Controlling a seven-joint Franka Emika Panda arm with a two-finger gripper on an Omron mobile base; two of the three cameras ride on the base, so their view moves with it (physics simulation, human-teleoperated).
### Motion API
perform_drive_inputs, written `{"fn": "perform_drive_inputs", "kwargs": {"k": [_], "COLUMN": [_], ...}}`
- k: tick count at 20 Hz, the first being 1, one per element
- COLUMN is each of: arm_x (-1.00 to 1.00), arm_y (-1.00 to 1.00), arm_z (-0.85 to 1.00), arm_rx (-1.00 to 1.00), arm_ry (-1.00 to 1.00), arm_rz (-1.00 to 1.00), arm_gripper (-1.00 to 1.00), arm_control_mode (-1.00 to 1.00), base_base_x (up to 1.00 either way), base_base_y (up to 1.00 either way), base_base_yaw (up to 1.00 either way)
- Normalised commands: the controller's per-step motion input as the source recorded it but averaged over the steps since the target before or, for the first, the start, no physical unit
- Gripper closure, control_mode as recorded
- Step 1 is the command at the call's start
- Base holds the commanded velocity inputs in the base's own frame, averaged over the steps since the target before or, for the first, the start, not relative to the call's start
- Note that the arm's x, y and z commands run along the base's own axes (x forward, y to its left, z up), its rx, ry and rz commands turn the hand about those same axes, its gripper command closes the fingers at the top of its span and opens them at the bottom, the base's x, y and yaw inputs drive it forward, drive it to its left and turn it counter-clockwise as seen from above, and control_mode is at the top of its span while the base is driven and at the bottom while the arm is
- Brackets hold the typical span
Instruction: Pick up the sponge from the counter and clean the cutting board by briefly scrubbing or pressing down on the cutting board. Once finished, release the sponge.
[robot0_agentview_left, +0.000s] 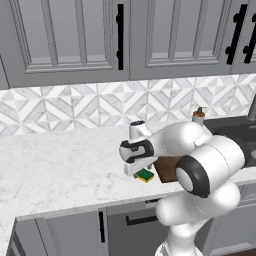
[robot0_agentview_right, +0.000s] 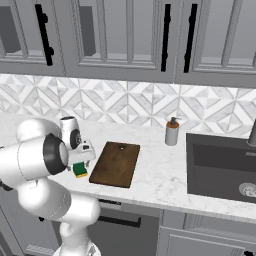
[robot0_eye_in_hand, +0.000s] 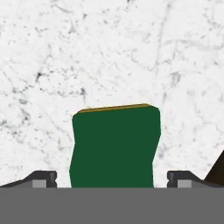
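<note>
The sponge (robot0_agentview_left: 145, 175) (robot0_agentview_right: 80, 171) lies on the white marble counter (robot0_agentview_left: 60, 160) (robot0_agentview_right: 155, 175), just left of the dark-brown cutting board (robot0_agentview_right: 116, 164) (robot0_agentview_left: 167, 169). In the hand view its green scrub face (robot0_eye_in_hand: 114, 146) points up, with a thin yellow edge at its far side. My gripper (robot0_agentview_left: 137, 169) (robot0_agentview_right: 83, 159) (robot0_eye_in_hand: 112, 179) hangs right above it, open. One fingertip (robot0_eye_in_hand: 43, 178) stands on each side of the sponge, with a gap to it. A corner of the board (robot0_eye_in_hand: 217, 170) shows at the right edge of the hand view. My arm hides part of the board in the left base view.
A soap dispenser (robot0_agentview_right: 172, 132) (robot0_agentview_left: 199, 116) stands at the back of the counter, right of the board. A dark sink (robot0_agentview_right: 222, 167) (robot0_agentview_left: 235, 135) lies further right. Grey upper cabinets (robot0_agentview_right: 125, 35) hang above the diamond-tiled wall (robot0_agentview_right: 125, 102).
</note>
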Motion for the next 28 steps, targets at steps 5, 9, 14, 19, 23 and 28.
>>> {"fn": "perform_drive_inputs", "kwargs": {"k": [5,9,14,19,23,28], "arm_x": [0.00,0.00,0.00,0.00,-0.01,-0.14], "arm_y": [0.04,0.00,0.06,0.00,-0.01,-0.43], "arm_z": [-0.16,-0.29,-0.11,0.00,0.16,0.27], "arm_rx": [0.00,0.00,0.00,0.00,0.00,0.07], "arm_ry": [0.00,0.00,0.00,-0.05,0.00,-0.01], "arm_rz": [0.00,0.00,0.00,0.00,0.00,0.00], "arm_gripper": [-1.00,-1.00,1.00,1.00,1.00,1.00], "arm_control_mode": [-1.00,-1.00,-1.00,-1.00,-1.00,-1.00], "base_base_x": [0.00,0.00,0.00,0.00,0.00,0.00], "base_base_y": [0.00,0.00,0.00,0.00,0.00,0.00], "base_base_yaw": [0.00,0.00,0.00,0.00,0.00,0.00]}}
